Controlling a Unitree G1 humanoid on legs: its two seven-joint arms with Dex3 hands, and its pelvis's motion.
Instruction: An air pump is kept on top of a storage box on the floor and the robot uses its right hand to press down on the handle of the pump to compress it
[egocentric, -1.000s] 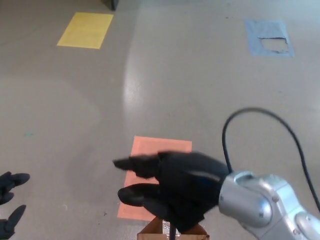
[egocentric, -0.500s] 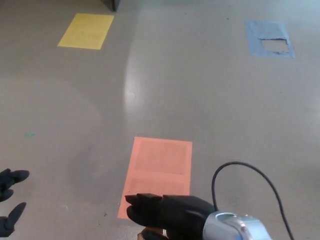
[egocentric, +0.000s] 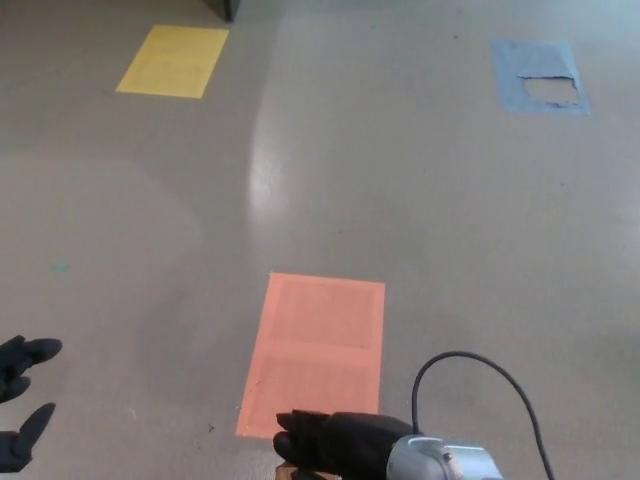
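My right hand (egocentric: 335, 445) is at the bottom edge of the head view, with its silver wrist (egocentric: 440, 462) just behind it. It covers the spot where the pump stands, so neither the pump nor its handle shows. A brown sliver of the storage box (egocentric: 284, 470) peeks out under the hand's left side. My left hand (egocentric: 20, 398) hangs at the bottom left, open and holding nothing, far from the box.
A black cable (egocentric: 470, 358) loops up from the right wrist. On the grey floor lie an orange patch (egocentric: 315, 340) just beyond the hand, a yellow patch (egocentric: 172, 60) far left and a worn blue patch (egocentric: 538, 75) far right.
My right hand has dropped steadily toward the bottom edge of the picture, and the pump rod and most of the box top seen a second ago are now hidden. The left hand has stayed put.
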